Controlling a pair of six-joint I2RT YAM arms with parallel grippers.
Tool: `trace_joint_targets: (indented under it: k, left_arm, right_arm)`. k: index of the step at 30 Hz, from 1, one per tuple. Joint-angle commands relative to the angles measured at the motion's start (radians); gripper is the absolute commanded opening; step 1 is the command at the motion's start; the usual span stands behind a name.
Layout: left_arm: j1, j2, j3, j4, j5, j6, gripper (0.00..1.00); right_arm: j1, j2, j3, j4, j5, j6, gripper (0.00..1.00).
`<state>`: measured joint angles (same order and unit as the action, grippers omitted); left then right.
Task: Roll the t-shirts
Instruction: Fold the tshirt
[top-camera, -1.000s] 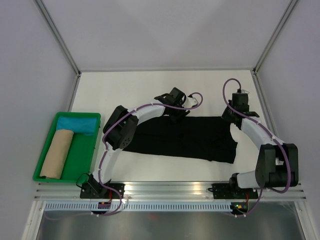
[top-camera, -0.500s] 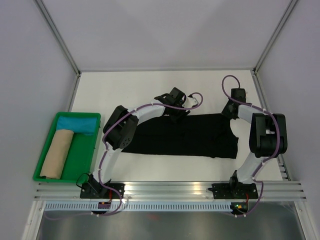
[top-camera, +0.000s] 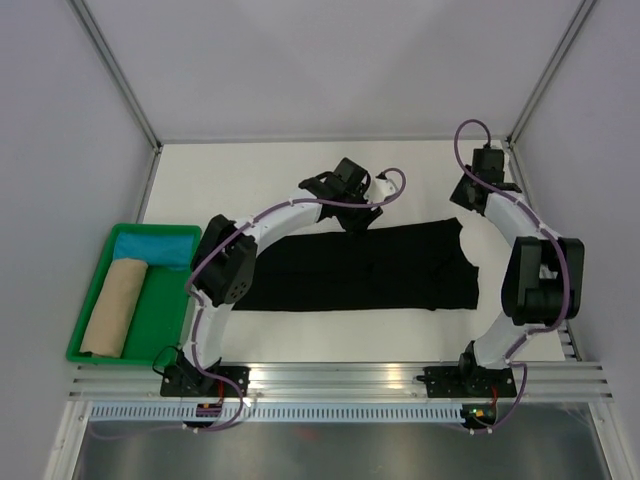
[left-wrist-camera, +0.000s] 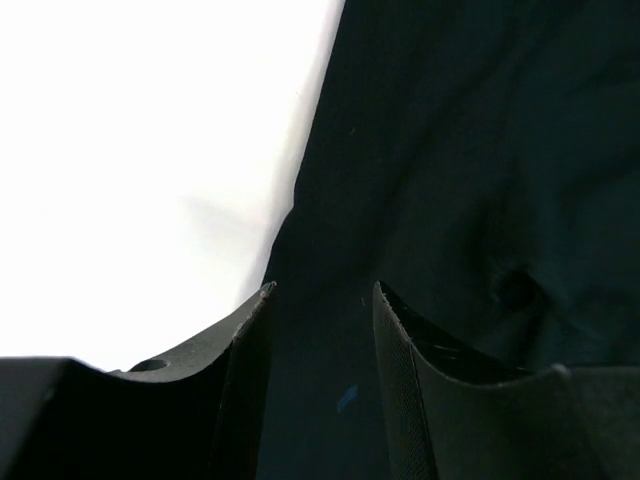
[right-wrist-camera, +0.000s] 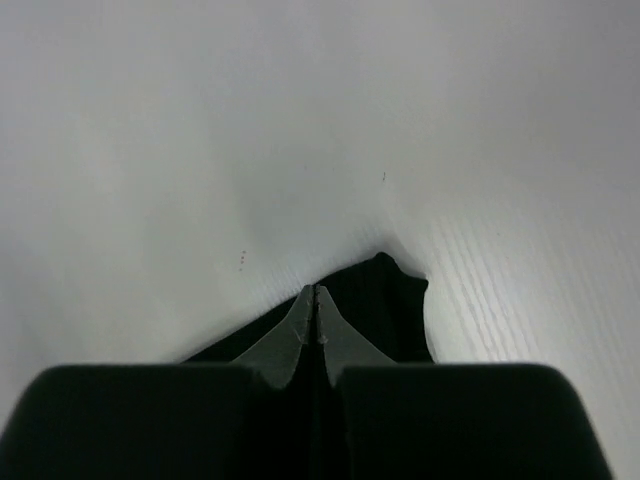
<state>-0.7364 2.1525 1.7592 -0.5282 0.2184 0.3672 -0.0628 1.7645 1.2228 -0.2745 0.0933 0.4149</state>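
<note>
Spreading across the white table, the t-shirt lies between pale walls.

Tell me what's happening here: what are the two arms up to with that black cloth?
Both arms are working on a black t-shirt that lies flat on the white table, folded into a long strip and not yet rolled. The left gripper hovers open over the shirt's far edge, near its middle. The right gripper is shut just beyond the far right corner, raised above the table and holding no cloth. A green tray on the left holds a beige roll and a blue cloth.
</note>
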Motion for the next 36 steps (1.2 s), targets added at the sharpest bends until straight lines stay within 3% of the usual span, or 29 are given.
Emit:
trace_joint_targets:
  k: [1,10,15,19,24,32,36]
  left_arm:
    - [-0.001,-0.157,0.007,-0.065,0.003,0.006,0.50]
    - [0.022,-0.424,-0.288,-0.112,-0.171,0.072,0.50]
    - [0.110,-0.503,-0.378,-0.150,-0.214,0.041,0.50]
    - [0.192,-0.575,-0.443,-0.154,-0.195,0.041,0.50]
    - [0.247,-0.646,-0.501,-0.156,-0.192,0.070,0.50]
    - [0.354,-0.723,-0.579,-0.181,-0.214,0.102,0.51]
    - [0.428,-0.717,-0.590,-0.191,-0.205,0.098,0.51]
  right_arm:
    - [0.003,-0.198,-0.035,-0.090,0.023,0.036,0.04]
    - [0.003,-0.594,-0.487,-0.226,-0.090,0.178,0.00]
    - [0.004,-0.712,-0.699,-0.151,-0.113,0.298,0.00]
    - [0.001,-0.640,-0.776,-0.060,-0.099,0.344,0.00]
    - [-0.009,-0.489,-0.737,0.010,-0.014,0.320,0.00]
    - [-0.040,-0.220,-0.551,0.122,0.016,0.292,0.00]
    - [-0.035,-0.042,-0.364,0.146,-0.013,0.272,0.00]
